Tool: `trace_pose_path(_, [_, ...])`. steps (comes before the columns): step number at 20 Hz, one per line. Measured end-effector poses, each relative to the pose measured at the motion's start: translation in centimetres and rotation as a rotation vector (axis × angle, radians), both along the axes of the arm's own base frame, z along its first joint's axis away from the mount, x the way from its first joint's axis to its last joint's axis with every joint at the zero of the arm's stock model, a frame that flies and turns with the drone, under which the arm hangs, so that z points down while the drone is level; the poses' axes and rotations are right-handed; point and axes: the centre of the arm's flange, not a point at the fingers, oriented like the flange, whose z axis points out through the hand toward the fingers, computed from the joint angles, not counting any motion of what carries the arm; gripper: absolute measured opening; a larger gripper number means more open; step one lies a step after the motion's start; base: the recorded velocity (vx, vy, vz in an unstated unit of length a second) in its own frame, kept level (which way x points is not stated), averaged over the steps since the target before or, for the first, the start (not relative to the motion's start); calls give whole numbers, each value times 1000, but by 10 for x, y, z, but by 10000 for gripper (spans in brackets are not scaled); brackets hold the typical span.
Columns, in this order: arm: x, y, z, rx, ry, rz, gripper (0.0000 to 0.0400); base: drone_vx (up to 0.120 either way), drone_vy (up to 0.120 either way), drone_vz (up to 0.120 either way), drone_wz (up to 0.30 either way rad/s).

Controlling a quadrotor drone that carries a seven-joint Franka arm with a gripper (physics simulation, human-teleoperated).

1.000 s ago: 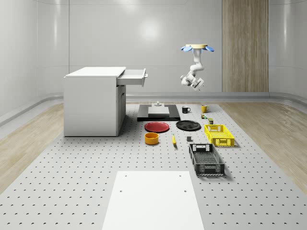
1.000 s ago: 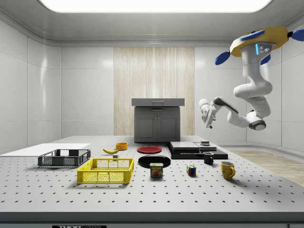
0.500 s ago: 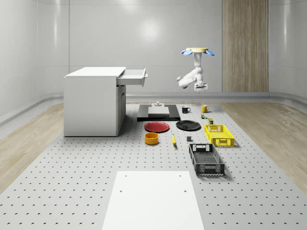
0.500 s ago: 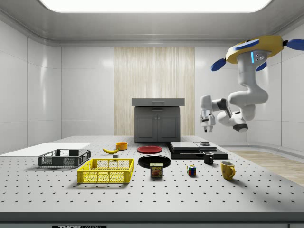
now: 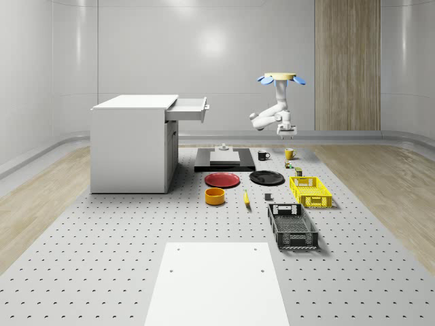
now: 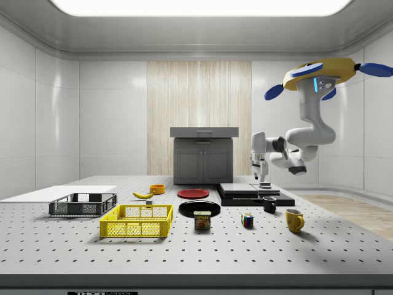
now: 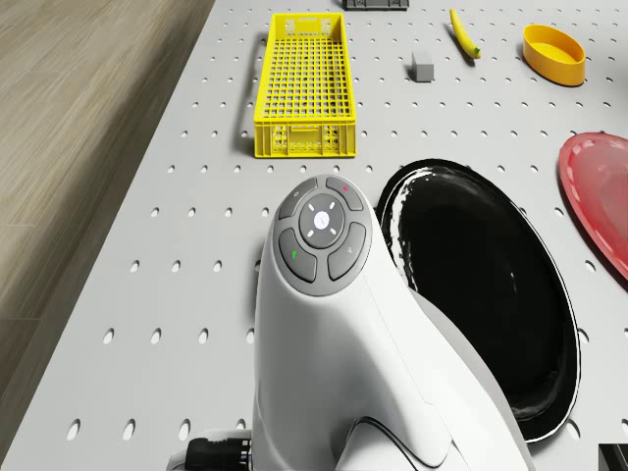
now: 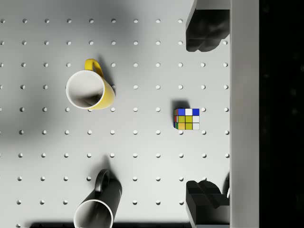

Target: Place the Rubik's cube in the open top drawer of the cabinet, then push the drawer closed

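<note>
The room has smooth pale grey walls [image 5: 204,61] built of large panels, with rounded corners where they meet the floor. One tall strip of light wood panelling [image 5: 346,64] runs up the far wall. The floor [image 5: 377,176] is pale wooden planking around a wide grey table [image 5: 102,238] dotted with rows of small holes. A white sheet [image 5: 214,282] lies flat on it at the near end. A long bright light panel [image 6: 196,6] glows in the ceiling.
</note>
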Motion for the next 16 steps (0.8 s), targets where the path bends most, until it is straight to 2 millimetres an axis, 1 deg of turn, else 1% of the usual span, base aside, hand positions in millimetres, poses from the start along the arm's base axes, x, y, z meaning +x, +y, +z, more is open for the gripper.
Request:
trace_pose_path(5, [0, -1, 0, -11, 0, 0, 400, 120, 0, -120, 0])
trace_pose_path(10, [0, -2, 0, -16, 1, 0, 400, 0, 0, -120, 0])
trace_pose_path(15, [0, -2, 0, -17, 1, 0, 400, 112, 0, -120, 0])
trace_pose_path(16, [0, -2, 0, -18, 1, 0, 400, 40, 0, -120, 0])
